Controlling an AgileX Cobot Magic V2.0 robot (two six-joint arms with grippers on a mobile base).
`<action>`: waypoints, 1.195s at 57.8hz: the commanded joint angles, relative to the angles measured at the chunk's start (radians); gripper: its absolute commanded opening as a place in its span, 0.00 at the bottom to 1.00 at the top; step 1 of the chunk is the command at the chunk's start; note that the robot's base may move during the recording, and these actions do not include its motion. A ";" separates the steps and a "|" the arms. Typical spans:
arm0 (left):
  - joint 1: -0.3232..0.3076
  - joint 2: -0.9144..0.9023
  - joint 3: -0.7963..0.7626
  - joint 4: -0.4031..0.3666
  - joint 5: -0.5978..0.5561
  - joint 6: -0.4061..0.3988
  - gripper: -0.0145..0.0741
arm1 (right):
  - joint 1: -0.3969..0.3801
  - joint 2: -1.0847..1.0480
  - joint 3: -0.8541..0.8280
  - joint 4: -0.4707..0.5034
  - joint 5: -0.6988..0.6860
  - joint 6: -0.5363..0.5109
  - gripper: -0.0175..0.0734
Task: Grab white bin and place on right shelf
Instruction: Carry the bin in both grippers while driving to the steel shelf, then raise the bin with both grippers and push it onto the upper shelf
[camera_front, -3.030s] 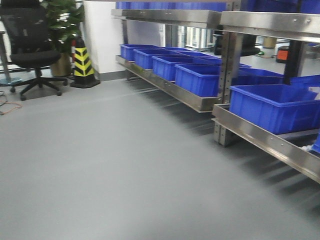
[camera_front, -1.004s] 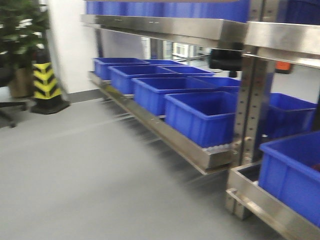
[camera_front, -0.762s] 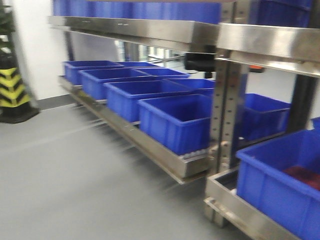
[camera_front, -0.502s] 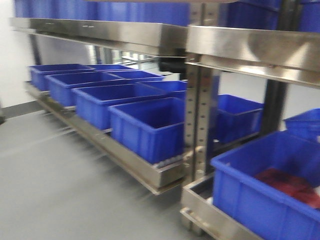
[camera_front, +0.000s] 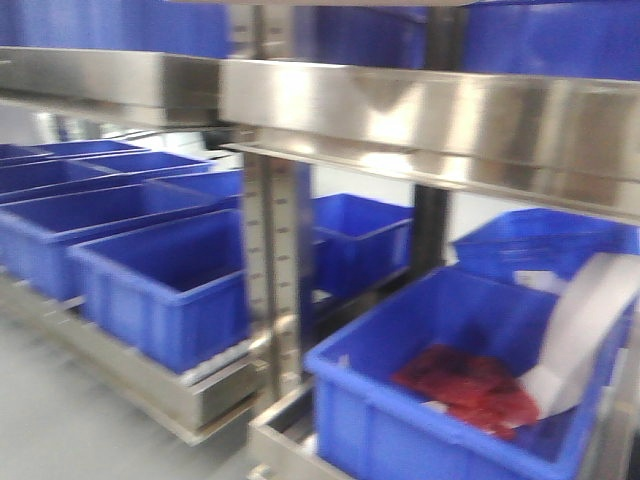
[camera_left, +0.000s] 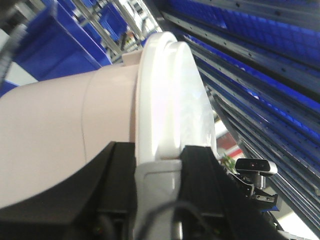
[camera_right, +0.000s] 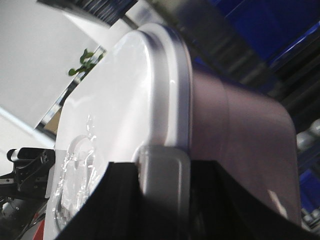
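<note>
The white bin (camera_left: 55, 130) fills the left wrist view, an off-white, pinkish tub with a white lid (camera_left: 167, 95). My left gripper (camera_left: 159, 157) is shut on the grey clasp at the lid's rim, one black finger on each side. In the right wrist view the same bin (camera_right: 240, 130) shows with its lid (camera_right: 125, 95), and my right gripper (camera_right: 164, 170) is shut on the clasp at the other end. The bin is held up between both arms. The right shelf (camera_front: 430, 110) is a shiny steel rail across the front view, close ahead. Only a thin strip of the bin shows at the top edge of the front view.
Blue open crates (camera_front: 160, 285) stand on the lower left rack level. A near blue crate (camera_front: 450, 420) at lower right holds red cloth (camera_front: 470, 385) and a white strip (camera_front: 585, 320). A perforated steel upright (camera_front: 275, 270) stands between them. More blue crates (camera_front: 540, 35) sit above the rail.
The front view has swung right and closer to the rack. The chair, the cone and most of the floor have left the view; the crate with red cloth has come in.
</note>
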 joint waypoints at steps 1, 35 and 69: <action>-0.046 -0.058 -0.039 -0.104 0.246 -0.008 0.03 | 0.036 -0.044 -0.037 0.089 0.135 -0.010 0.25; -0.046 -0.058 -0.039 -0.104 0.246 -0.008 0.03 | 0.036 -0.044 -0.037 0.089 0.135 -0.010 0.25; -0.046 -0.058 -0.039 -0.104 0.246 -0.008 0.03 | 0.036 -0.044 -0.037 0.089 0.135 -0.010 0.25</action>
